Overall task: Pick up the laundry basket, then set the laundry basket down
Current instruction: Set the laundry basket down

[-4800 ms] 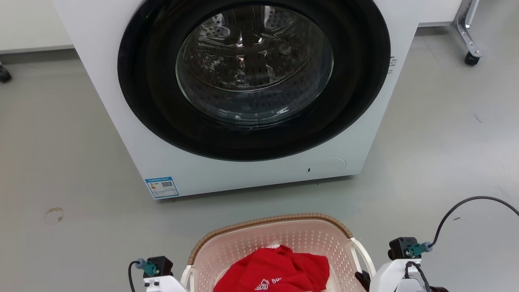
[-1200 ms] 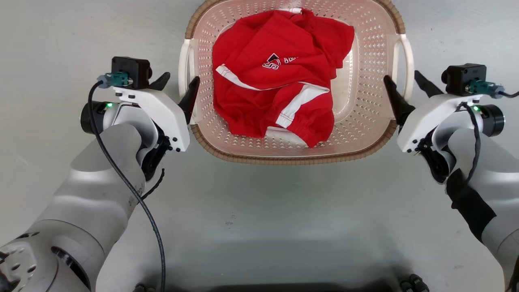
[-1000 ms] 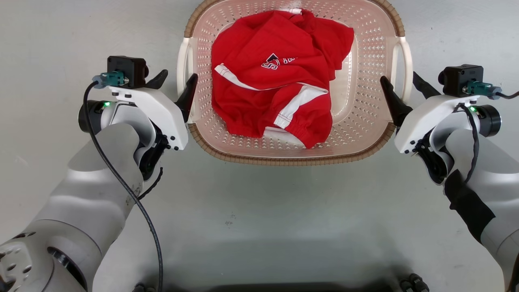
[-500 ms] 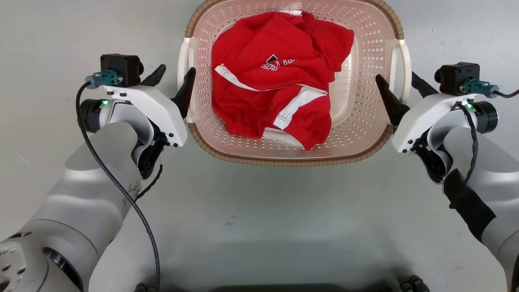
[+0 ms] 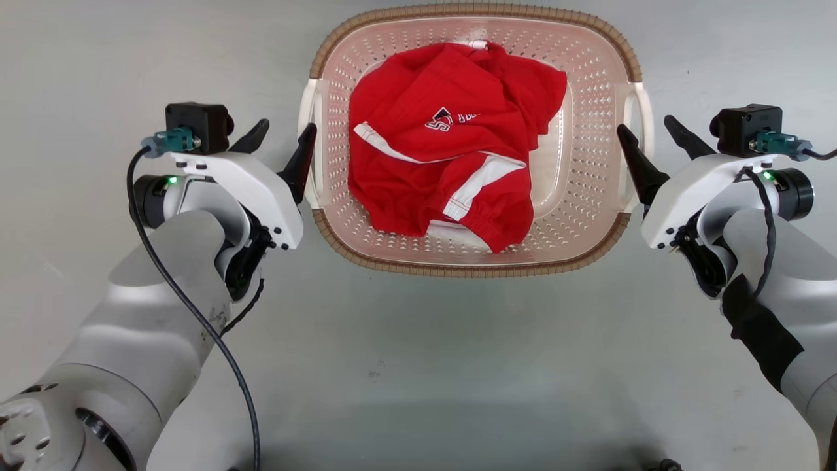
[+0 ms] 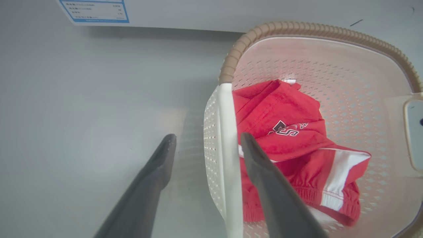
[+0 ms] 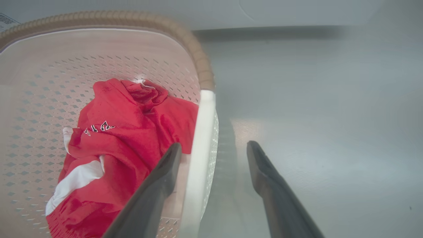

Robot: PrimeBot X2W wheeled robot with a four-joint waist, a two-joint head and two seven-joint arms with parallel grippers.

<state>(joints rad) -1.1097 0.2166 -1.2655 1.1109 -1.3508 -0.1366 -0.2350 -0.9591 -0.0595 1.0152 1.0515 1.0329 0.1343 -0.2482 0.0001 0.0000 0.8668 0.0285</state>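
Left gripper (image 5: 286, 127) and right gripper (image 5: 646, 124) are both spread wide, each straddling a white handle (image 6: 226, 148) of the laundry basket (image 5: 471, 268) sitting on the floor (image 5: 418, 360), so I've just let go, and next I'd say keep both grippers open, then move up clear of the basket.
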